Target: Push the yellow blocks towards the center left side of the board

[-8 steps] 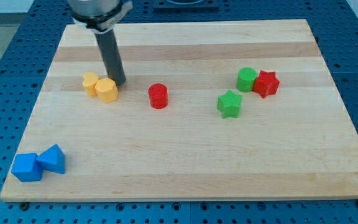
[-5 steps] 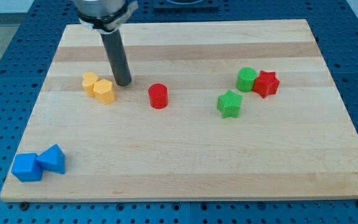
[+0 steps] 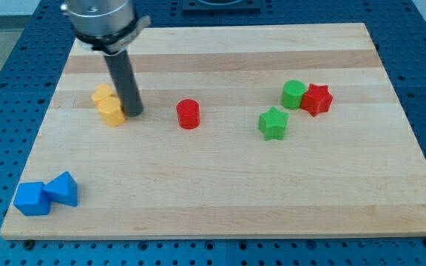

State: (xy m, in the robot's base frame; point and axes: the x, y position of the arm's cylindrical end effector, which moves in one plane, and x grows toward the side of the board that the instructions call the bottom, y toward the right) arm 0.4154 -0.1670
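Two yellow blocks sit touching at the board's left-middle: one yellow block (image 3: 102,95) behind and a yellow hexagonal block (image 3: 111,111) in front. My tip (image 3: 134,114) rests on the board right against the right side of the hexagonal block. The dark rod rises up and to the left from it toward the view's top.
A red cylinder (image 3: 188,114) stands to the right of my tip. A green star (image 3: 273,123), a green cylinder (image 3: 293,94) and a red star (image 3: 316,99) lie on the right. Two blue blocks (image 3: 32,198) (image 3: 63,189) sit at the bottom left corner of the wooden board (image 3: 220,199).
My tip has moved left and slightly down. It pushed the yellow hexagonal block left, and the other yellow block shifted left and up with it.
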